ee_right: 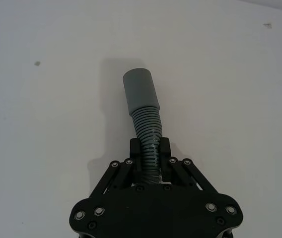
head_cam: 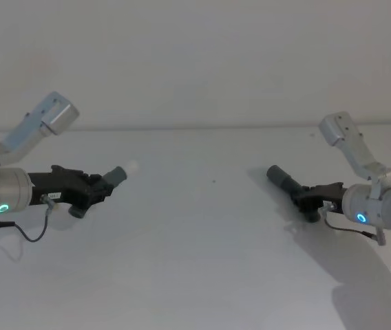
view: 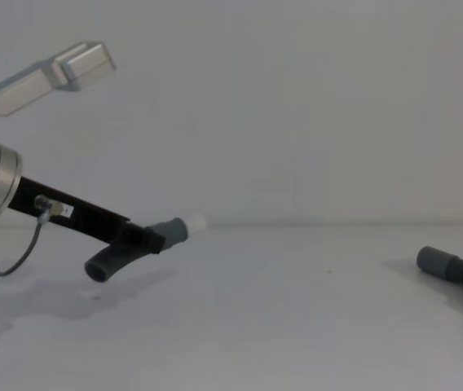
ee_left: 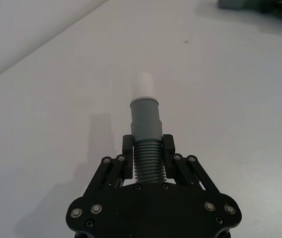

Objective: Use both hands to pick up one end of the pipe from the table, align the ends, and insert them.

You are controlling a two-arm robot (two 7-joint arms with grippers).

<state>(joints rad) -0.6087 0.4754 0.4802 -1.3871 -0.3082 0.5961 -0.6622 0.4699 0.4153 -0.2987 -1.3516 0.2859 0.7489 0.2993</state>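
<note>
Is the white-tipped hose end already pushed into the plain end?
No, the white-tipped end and the plain end are held far apart.

Right gripper [ee_right: 151,149]: black linkage fingers [ee_right: 137,151] closed on the pipe [ee_right: 149,130], one on each side of the ribbed stretch. Pipe runs out from between them with a slight bend and ends in a plain grey cuff [ee_right: 140,91]. Cuff sits clear of the fingertips. White table [ee_right: 230,79] beneath. The cuff's shadow [ee_right: 112,84] falls just beside it. Two small dark specks [ee_right: 37,63] on the table, well apart.
</note>
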